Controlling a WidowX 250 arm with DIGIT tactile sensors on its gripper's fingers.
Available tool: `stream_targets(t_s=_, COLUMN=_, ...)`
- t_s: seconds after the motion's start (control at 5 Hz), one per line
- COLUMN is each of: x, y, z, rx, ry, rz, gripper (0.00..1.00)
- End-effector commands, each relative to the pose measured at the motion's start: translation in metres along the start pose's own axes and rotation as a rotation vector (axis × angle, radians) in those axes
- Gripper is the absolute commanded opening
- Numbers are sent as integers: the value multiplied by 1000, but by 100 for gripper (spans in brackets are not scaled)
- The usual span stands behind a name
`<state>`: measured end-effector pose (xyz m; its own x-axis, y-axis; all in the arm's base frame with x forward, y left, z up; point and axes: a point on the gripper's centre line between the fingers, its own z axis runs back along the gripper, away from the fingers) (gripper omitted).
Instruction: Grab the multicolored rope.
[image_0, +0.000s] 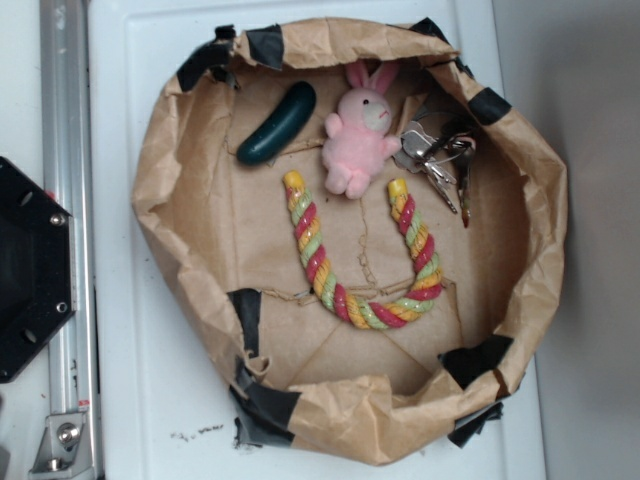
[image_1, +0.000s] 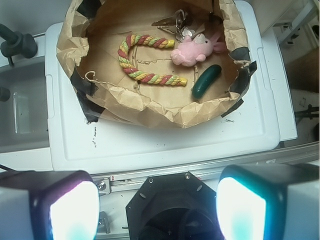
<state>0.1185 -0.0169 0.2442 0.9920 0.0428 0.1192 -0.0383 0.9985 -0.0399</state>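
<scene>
Jaws spread wide on gripper (image_1: 157, 210), nothing held, approach not yet begun. Glossy twisted red-yellow-green rope (image_1: 139, 59) seen well ahead, U-bent in brown paper basket (image_1: 150, 107), beside pink plush bunny (image_1: 192, 50).

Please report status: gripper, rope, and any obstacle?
Gripper open, far from nest. Multicolored rope lies U-shaped, untouched. Pink bunny sits between its ends.

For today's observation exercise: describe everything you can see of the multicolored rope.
The multicolored rope is thick, glossy and twisted from red, yellow and pale green strands, with yellow ends. It lies bent in a U on the brown paper basket's floor, both ends toward the pink bunny. Nothing grips it; whether the bunny touches it is unclear.
</scene>
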Motion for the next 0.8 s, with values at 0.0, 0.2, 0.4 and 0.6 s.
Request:
stream_targets(t_s=0.0, x=0, y=0, z=0, rx=0, ry=0, rz=0, gripper=100)
stream_targets(t_s=0.2, x=47, y=13, z=-32, rx=-3, ry=34, rz=-200, gripper=100)
stream_targets(t_s=0.4, x=94, y=10, z=-68, rx=13, ry=84, rz=-384, gripper=100)
stream_targets(t_s=0.6, x=136, y=11, z=-113, rx=124, ry=179, rz=-635, gripper=100)
